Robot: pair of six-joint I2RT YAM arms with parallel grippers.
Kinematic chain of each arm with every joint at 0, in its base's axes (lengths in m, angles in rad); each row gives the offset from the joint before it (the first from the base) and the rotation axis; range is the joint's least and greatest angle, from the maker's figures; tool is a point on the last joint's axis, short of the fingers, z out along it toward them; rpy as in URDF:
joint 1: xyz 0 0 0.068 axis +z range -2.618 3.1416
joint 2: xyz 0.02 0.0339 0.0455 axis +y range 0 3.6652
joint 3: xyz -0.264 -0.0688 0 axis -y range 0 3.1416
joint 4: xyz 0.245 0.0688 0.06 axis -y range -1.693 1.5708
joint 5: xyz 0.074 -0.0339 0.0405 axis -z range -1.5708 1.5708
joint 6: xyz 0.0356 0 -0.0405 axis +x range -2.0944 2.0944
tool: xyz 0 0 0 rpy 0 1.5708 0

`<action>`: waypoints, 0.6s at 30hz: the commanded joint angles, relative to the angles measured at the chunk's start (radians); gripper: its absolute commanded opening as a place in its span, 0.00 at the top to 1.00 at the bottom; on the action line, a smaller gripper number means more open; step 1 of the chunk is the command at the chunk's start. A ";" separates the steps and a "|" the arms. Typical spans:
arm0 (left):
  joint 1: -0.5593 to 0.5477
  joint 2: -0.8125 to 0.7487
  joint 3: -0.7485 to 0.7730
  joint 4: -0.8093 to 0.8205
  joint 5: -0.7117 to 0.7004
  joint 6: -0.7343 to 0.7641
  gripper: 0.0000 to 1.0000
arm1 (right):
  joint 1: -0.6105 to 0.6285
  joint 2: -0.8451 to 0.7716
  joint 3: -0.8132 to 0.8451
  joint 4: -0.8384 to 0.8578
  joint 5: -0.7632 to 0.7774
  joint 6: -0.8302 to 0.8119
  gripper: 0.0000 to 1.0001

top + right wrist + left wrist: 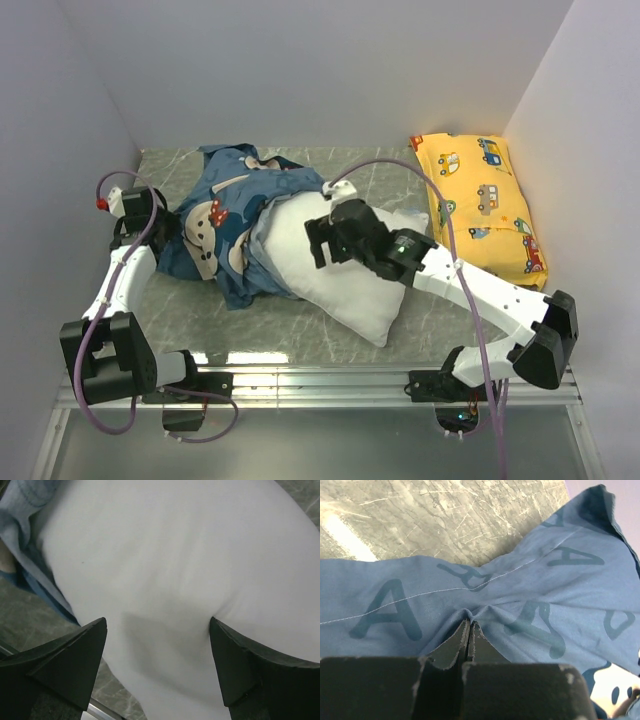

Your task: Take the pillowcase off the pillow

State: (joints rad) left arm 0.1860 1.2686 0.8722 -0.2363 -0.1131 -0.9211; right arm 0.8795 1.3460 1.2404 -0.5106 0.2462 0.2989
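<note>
The left gripper is pinching a fold of the pillowcase. Its jaws are squeezed right together and the blue fabric is puckering at the tips. In the left wrist view that cloth is showing big darker letter shapes, with a thin seam line running across it.

The pillowcase is lying bunched up on the far-left part of the table and is only covering the left end of the pillow. Most of the white pillow is sticking out bare, lying diagonally across the middle toward the near right.

The right gripper is spread wide and moving in the air above that bare part. Its open fingers are hovering over the pillow and not clamping anything.

The yellow car-print pillow is lying along the far-right wall, well apart from both grippers.
</note>
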 commanded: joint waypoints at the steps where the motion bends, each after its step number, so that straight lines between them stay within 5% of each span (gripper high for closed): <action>1: -0.011 -0.002 -0.001 0.052 -0.017 0.011 1.00 | 0.076 0.016 -0.004 0.006 0.143 -0.044 0.10; 6: -0.016 0.002 0.013 0.046 -0.007 0.027 0.99 | 0.243 0.056 -0.073 0.075 0.228 -0.050 0.04; 15: -0.017 0.002 0.056 0.020 0.032 0.060 1.00 | 0.276 0.286 -0.070 0.101 0.358 -0.063 0.00; 17: -0.019 0.003 0.080 0.009 0.059 0.073 0.99 | 0.273 0.333 -0.039 0.083 0.383 -0.073 0.02; 18: -0.020 0.000 0.093 0.003 0.078 0.077 0.99 | 0.271 0.366 -0.029 0.074 0.380 -0.078 0.12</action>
State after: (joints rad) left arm 0.1734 1.2736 0.8955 -0.2428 -0.0933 -0.8795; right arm 1.1660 1.6375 1.1793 -0.4324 0.5632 0.2276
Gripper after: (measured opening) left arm 0.011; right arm 0.938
